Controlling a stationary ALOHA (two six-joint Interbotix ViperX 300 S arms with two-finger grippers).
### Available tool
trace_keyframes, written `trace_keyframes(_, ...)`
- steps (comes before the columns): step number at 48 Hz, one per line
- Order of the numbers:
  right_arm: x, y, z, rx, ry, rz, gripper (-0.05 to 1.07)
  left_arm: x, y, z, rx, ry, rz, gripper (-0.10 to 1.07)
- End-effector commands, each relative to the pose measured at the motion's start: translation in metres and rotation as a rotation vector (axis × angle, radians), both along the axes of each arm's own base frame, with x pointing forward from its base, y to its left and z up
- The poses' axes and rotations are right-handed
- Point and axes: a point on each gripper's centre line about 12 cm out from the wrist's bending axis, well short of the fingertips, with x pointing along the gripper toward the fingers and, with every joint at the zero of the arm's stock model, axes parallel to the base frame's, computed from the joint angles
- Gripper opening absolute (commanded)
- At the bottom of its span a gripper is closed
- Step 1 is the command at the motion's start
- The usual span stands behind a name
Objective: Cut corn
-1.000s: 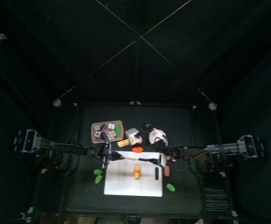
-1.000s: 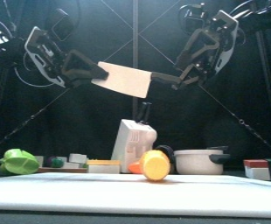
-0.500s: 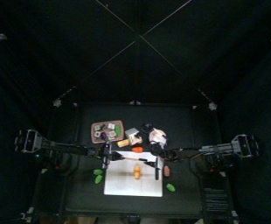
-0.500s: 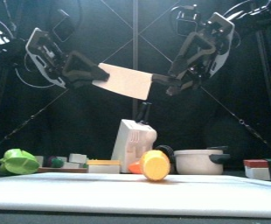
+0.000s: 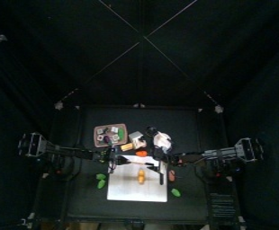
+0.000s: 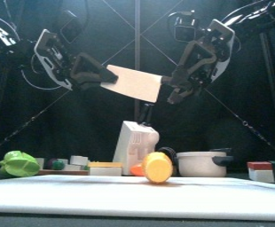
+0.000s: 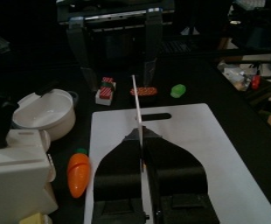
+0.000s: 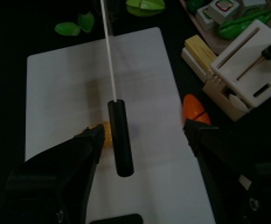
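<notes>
Black curtains, black bench (image 5: 88,180). Corn (image 6: 159,167) on white board (image 6: 57,193), lower centre. Left tool (image 6: 101,76) clamped on cleaver (image 6: 135,82) mid-air; right tool (image 8: 144,140) apart. Next: closing right tool on cleaver's handle.

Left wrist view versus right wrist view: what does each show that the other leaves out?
Only the left wrist view shows the white pot, a red-orange piece and a green oval past the board's end. Only the right wrist view shows the black knife handle and leaf-like green pieces. Both show the white board, the knife blade edge-on above it, and the orange piece beside the white block.
</notes>
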Motion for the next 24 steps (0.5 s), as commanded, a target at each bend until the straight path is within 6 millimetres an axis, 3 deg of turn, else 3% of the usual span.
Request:
trace_keyframes(1,0.003,0.001,0.013,0.001,-0.032,0.001,0.89,0.002,0.003,0.007,-0.002,-0.043,0.006,0.26)
trace_keyframes(24,0.004,0.002,0.014,-0.01,-0.007,-0.009,0.62,0.013,0.009,-0.007,-0.008,-0.004,0.023,0.26)
